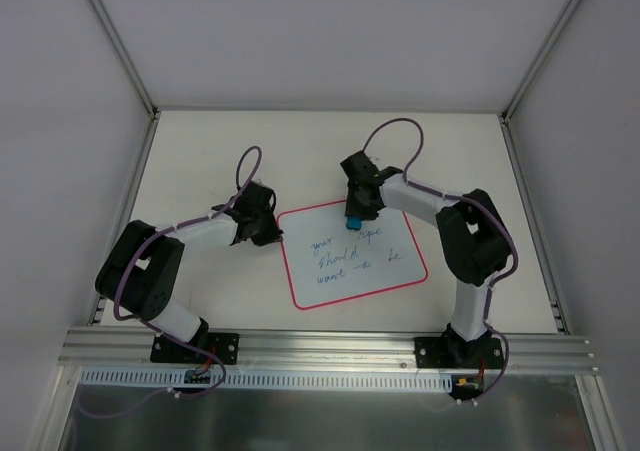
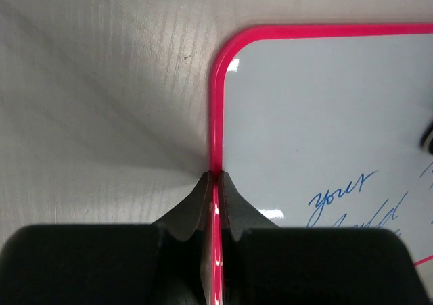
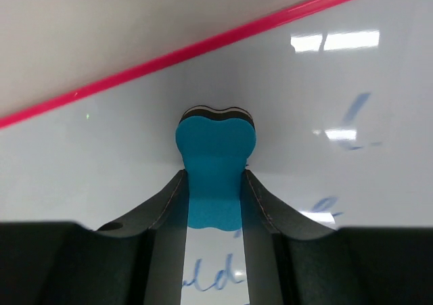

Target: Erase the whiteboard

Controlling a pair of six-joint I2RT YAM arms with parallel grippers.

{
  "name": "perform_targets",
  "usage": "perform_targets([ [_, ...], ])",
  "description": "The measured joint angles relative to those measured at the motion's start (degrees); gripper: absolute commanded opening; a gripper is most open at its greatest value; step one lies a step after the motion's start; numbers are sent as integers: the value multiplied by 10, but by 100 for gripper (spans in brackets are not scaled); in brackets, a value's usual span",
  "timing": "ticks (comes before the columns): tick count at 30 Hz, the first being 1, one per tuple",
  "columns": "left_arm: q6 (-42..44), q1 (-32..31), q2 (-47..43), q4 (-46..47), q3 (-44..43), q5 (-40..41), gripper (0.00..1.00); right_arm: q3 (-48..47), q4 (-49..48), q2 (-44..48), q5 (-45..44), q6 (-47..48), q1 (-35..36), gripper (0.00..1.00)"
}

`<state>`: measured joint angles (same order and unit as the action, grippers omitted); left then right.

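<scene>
**Board held at its rim, eraser on the surface, writing almost all unwiped**

Top external view: The whiteboard (image 1: pixel 352 256) lies flat on the worktop (image 1: pixel 450 151), between the two sets of jaws. The left jaws sit at its left edge, near the far corner. The right jaws stand over its far edge with a blue eraser (image 1: pixel 354 222) beneath them. Three lines of blue handwriting (image 1: pixel 350 259) are legible on the near side of the right jaws.

Left wrist view: The left jaws are closed on the pink rim (image 2: pixel 215 115), one tip on the worktop side and one on the board side. The whiteboard (image 2: pixel 325 115) spreads ahead and to the right of them, its rounded corner just ahead. Handwriting (image 2: pixel 342 190) shows to their right.

Right wrist view: The right jaws grip the eraser (image 3: pixel 215 149) between them, its end protruding past the tips and apparently against the whiteboard (image 3: pixel 101 163). The surface ahead, up to the rim (image 3: pixel 169 56), is bare. Blue strokes (image 3: pixel 355 109) show to the right and under the jaws.

Finding: Board steadied and eraser in place. Wiping is at most barely begun, and nearly all the writing is left to clear.
</scene>
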<state>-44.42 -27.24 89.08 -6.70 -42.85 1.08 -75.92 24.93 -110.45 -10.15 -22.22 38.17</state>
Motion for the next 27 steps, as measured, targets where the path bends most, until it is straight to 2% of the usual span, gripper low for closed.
perform_targets([
  [6,0,0,-2,2,3,0,0,36,36,33,-20,-30,-129,5],
  [9,0,0,-2,3,3,0,0,46,53,43,-27,-41,-149,5],
  [15,0,0,-3,2,3,-2,0,58,63,53,-30,-47,-143,2],
  [19,0,0,-3,-2,1,-6,0,69,58,60,-31,-43,-102,2],
  [27,0,3,-3,-17,-4,-9,0,50,57,45,-17,-41,83,1],
])
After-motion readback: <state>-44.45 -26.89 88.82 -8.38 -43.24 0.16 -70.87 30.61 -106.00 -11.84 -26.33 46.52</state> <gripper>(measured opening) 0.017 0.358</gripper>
